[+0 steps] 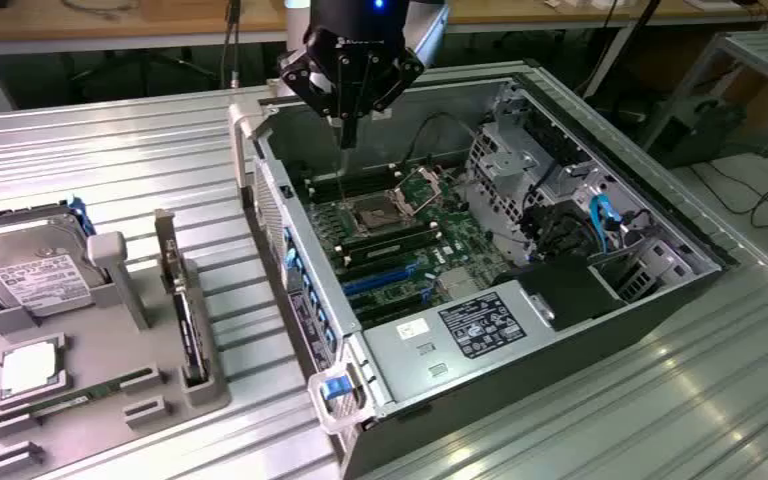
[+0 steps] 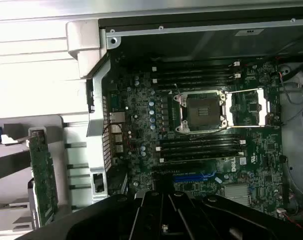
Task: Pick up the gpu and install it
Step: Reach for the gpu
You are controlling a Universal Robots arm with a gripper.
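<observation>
Ribbed metal table (image 1: 117,150), wooden bench (image 1: 37,20) behind

The gpu (image 1: 189,335) is a thin, flat, dark circuit card standing on its long edge, upright, in a narrow slot of a grey holder (image 1: 137,345) on the tabletop; a narrow pale metal bracket (image 1: 165,245) runs along its far short end and rises above the card's top edge; in the wrist view its face looks green and dotted with small components; it sits just beside the open computer case (image 1: 491,410), on the exterior view's left, outside it and unheld.
</observation>
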